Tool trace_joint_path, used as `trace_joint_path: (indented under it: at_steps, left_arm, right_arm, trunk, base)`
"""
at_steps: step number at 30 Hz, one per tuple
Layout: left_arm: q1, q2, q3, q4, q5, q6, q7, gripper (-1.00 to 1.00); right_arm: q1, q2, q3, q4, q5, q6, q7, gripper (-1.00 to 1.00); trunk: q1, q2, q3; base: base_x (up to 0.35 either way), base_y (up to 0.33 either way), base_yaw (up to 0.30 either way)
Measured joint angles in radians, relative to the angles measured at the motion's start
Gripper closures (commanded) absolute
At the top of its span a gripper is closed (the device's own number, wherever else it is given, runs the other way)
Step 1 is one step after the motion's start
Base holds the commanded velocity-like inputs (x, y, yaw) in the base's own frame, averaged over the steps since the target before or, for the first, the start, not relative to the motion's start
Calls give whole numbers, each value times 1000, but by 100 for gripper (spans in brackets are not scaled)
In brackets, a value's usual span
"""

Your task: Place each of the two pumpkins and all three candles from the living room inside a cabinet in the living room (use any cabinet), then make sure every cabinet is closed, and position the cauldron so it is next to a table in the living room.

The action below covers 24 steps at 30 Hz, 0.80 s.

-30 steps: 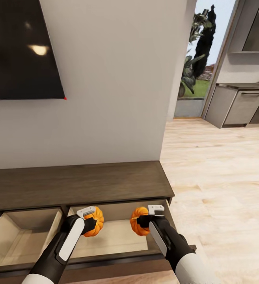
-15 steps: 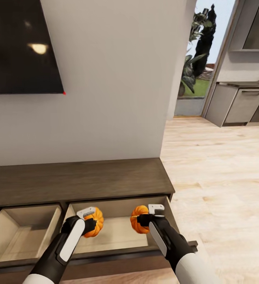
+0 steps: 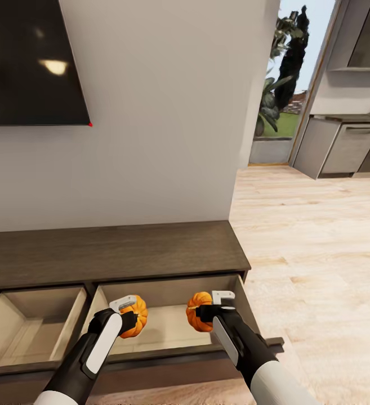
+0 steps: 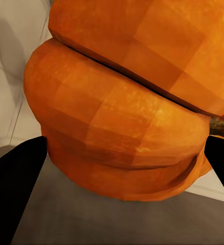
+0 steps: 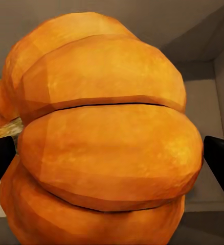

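Arms extended, each gripper (image 3: 129,313) (image 3: 207,311) clamping pumpkin (image 3: 137,316) (image 3: 196,318) over drawer (image 3: 168,332)

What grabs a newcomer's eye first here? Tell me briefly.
Two bright orange ribbed pumpkins, one clamped in the left tool and one in the right tool, hang over the open right-hand drawer of the long dark-brown wooden cabinet. Above hangs a big black wall screen.

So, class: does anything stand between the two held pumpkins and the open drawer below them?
Nothing visible does. The left gripper and right gripper each hold a pumpkin over the open drawer, whose pale floor beneath looks bare.
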<state>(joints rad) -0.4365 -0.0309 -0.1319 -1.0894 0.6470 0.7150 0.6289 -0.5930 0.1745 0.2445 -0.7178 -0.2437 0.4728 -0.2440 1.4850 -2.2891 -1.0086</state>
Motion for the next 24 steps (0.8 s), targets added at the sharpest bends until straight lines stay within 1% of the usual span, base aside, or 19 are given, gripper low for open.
trace_joint_path:
  at_steps: [5,21,24]
  left_arm:
    - [0,0,0,0,0,0,0,100]
    - [0,0,-1,0,2,0,0,100]
    - [0,0,-1,0,2,-1,0,100]
  right_arm:
    - [0,0,0,0,0,-23,-1,100]
    - [0,0,0,0,0,-27,-1,100]
    - [0,0,0,0,2,-26,0,100]
  trunk:
    - [19,-35,-16]
    - [81,-147,-66]
    - [81,-147,-66]
  base:
    - [0,0,0]
    - [0,0,0]
    - [0,0,0]
